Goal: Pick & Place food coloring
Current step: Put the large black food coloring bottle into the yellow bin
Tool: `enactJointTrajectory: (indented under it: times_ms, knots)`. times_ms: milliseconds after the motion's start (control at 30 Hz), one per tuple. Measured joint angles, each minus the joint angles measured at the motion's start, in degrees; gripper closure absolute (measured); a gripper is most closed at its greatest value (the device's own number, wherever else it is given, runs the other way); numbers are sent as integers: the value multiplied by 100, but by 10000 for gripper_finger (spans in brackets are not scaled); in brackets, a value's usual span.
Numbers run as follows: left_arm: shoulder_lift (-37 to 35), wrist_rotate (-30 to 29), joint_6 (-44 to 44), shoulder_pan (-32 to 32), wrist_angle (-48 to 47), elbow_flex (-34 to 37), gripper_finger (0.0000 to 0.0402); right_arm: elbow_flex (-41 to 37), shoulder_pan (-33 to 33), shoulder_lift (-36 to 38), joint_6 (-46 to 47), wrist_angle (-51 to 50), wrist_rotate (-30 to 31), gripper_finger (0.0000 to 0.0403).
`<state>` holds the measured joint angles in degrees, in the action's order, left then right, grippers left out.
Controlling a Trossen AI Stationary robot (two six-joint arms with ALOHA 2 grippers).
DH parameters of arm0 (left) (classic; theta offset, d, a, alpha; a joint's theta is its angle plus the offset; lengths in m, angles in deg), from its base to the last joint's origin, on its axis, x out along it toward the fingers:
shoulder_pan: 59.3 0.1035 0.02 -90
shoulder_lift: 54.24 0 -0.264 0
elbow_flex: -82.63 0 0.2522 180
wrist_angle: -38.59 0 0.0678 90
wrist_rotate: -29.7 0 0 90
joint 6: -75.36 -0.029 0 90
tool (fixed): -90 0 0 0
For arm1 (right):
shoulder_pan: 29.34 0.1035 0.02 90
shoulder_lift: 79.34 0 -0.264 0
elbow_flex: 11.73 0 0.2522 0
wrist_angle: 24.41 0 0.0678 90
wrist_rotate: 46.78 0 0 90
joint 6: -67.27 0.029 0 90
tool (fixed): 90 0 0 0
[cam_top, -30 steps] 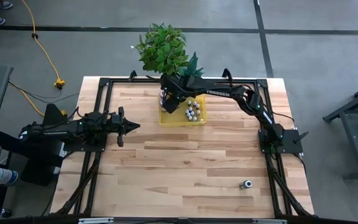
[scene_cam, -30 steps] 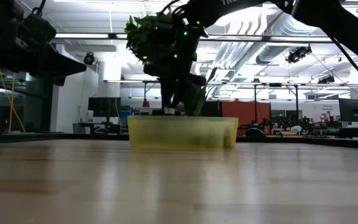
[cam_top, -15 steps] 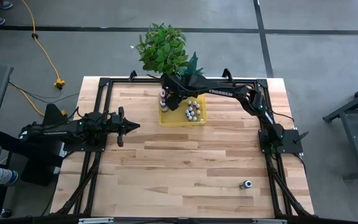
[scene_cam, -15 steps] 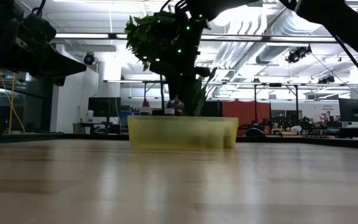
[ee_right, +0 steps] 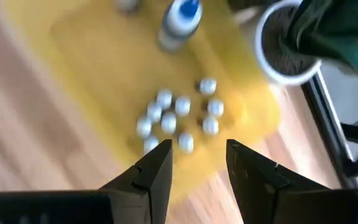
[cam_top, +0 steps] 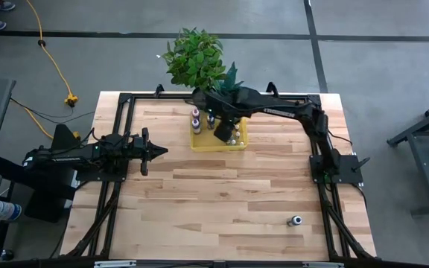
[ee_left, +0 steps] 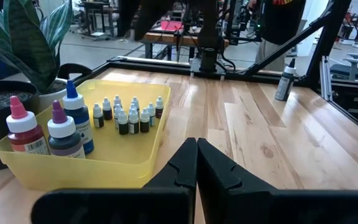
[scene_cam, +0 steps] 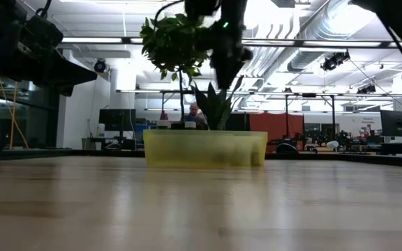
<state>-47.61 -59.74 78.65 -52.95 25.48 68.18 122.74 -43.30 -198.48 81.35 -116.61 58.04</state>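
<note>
Open right hand (ee_right: 197, 163) above small capped bottles (ee_right: 178, 121) in yellow tray (ee_right: 98, 37).

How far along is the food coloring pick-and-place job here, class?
Done: small bottles and larger bottles stand in the yellow tray. In hand: nothing; the right gripper hovers open above the small bottles, holding none. Left: one lone bottle lies near the table's front right; the left gripper waits shut.

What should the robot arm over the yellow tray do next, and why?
Probably lift the right gripper up and away from the tiny bottles in the cluster. Its jaws stand open and empty above the yellow tray, and nothing is held yet. The left gripper waits shut, off to the side.
</note>
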Motion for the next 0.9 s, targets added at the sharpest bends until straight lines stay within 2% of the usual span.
enactJointTrajectory:
  times_ms: [167, 300, 700, 900]
  knots:
    - [-2, 0, -2, 2, 1, 0, 401, -120, 330, 619, -464, -749, -216, 262]
    - [-2, 0, 0, 2, 0, 0, 401, -744, 615, 1384, -559, -787, -513, 262]
    - [-2, 0, 0, 1, 0, 0, 401, -4433, 1636, 4314, -19, -39, -1191, 262]
    - [0, 0, 0, 1, 2, 0, 401, -5708, 2583, 5486, 682, 75, -1899, 263]
